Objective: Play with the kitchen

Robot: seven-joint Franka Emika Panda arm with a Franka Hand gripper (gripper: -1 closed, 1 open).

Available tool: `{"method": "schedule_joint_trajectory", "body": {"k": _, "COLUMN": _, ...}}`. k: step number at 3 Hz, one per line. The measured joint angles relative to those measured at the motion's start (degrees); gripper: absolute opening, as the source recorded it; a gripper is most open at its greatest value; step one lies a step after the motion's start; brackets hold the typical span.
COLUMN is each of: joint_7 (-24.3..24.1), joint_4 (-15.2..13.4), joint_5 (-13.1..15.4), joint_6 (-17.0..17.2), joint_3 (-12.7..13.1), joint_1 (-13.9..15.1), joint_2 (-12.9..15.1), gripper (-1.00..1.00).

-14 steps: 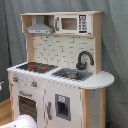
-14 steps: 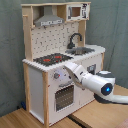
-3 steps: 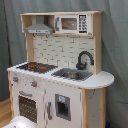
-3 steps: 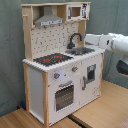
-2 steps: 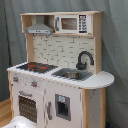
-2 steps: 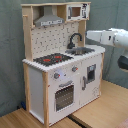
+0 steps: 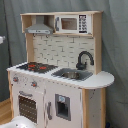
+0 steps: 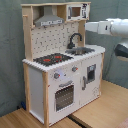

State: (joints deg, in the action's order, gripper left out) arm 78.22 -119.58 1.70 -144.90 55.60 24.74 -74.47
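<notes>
The kitchen (image 7: 57,75) stands on a wooden floor (image 8: 107,107) before a grey curtain (image 7: 115,45), seen whole only in the second exterior view. Its hob (image 8: 52,59), sink (image 8: 80,50), faucet (image 8: 75,39), oven door (image 8: 65,95), hood (image 8: 49,20) and microwave (image 8: 75,11) are all plain. In the second exterior view the white arm (image 8: 107,26) reaches in from the second exterior view's right at hood height, above and beyond the sink end; its near tip is level with the microwave shelf, and I cannot tell whether the gripper is wide or narrow. The first exterior view shows only part of the arm, at the bottom left. The arm has risen since 4.7 s ago, when it hung low in front of the oven side; the kitchen has not moved
</notes>
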Motion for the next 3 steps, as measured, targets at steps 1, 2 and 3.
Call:
{"method": "schedule_joint_trajectory", "body": {"k": 1, "joint_7": 3.43, "joint_4": -0.98, "joint_5": 0.00, "joint_6": -2.84, "joint_3": -1.34, "joint_1": 1.44, "joint_2": 3.09, "gripper": 1.00}}
{"method": "schedule_joint_trajectory", "body": {"k": 2, "joint_7": 6.74, "joint_4": -1.43, "joint_5": 0.01, "joint_6": -6.28, "joint_3": -1.99, "joint_1": 3.42, "joint_2": 6.64, "gripper": 1.00}}
{"method": "schedule_joint_trajectory", "body": {"k": 3, "joint_7": 9.64, "joint_4": -1.41, "joint_5": 0.06, "joint_6": -10.19, "joint_3": -2.01, "joint_1": 5.91, "joint_2": 10.31, "gripper": 1.00}}
